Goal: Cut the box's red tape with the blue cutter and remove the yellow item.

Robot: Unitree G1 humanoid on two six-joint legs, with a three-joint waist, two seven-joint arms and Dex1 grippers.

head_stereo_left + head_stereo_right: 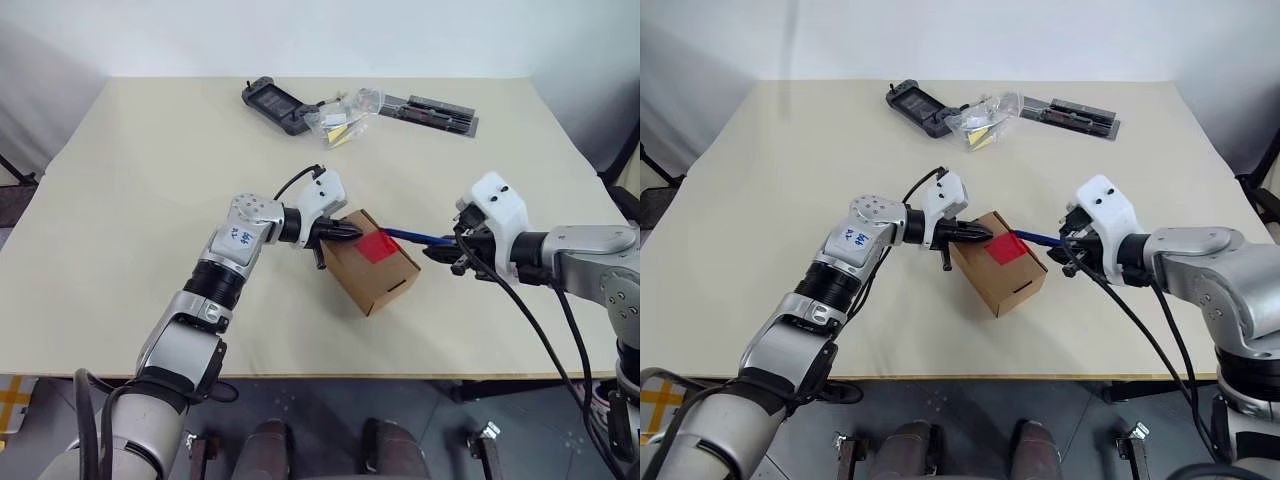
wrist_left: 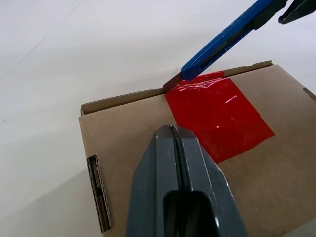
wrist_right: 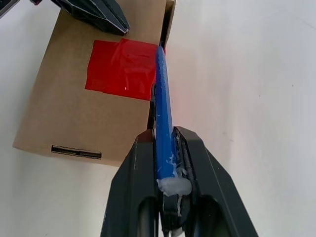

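Box (image 1: 370,262) unlabelled, left gripper (image 1: 350,232) jaws closed on top, right gripper (image 1: 440,250) gripping blue cutter (image 2: 224,38)

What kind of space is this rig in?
Probably a lab or test room: one plain beige table against a bare white wall, holding a taped box and a few loose tools.

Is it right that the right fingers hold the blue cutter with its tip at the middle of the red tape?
Not quite: the blue cutter tip sits at the red tape's edge, on the box seam, as the left wrist view shows. The right fingers do hold it.
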